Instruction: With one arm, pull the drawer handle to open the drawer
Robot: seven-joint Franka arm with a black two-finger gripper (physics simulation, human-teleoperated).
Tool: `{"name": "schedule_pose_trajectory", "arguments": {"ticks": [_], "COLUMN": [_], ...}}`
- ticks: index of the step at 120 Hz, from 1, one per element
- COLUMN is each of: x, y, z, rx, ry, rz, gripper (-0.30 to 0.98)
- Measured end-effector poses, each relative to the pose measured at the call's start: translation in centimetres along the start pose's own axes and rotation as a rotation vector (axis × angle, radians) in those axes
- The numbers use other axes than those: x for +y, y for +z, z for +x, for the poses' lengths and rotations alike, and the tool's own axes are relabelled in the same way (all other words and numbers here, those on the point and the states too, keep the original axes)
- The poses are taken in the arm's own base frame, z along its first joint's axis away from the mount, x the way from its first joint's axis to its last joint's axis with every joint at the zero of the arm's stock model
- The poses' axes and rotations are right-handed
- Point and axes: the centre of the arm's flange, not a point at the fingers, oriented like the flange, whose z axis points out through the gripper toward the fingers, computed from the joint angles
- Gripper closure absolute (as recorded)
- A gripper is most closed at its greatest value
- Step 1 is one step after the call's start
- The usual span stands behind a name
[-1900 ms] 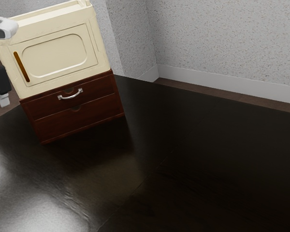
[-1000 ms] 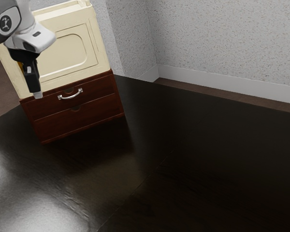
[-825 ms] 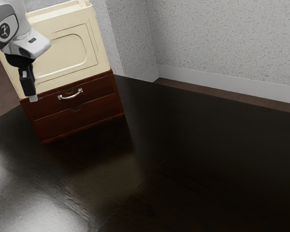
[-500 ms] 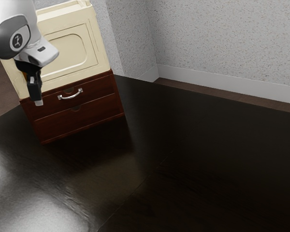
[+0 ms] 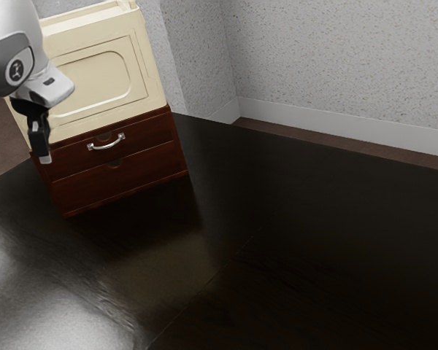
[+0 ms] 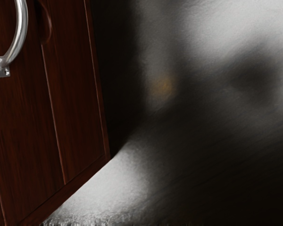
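"Gripper [image 5: 45,158] has edged toward the exterior view's left since the last frame. Is it open or closed?"

"Can't tell. It hangs apart from the arched metal handle [image 5: 108,147], on the handle's left in the exterior view."

"And the handle?"

"On the shut upper drawer [image 5: 147,133], its long axis along the drawer's width. I'd move toward the exterior view's right before pulling."
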Motion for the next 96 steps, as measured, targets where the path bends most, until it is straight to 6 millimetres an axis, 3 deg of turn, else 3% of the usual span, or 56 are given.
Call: {"name": "schedule_pose_trajectory", "arguments": {"ticks": [44, 65, 96], "x": [-0.7, -1.8, -2.1], "y": [3.2, 4.7, 6.3], "z": [2.5, 2.0, 4.2], "rx": [0.001, 0.0, 0.005], "ry": [0.061, 0.052, 0.083], "rz": [0.02, 0.019, 0.014], "gripper": [0.0, 0.0, 0.0]}}
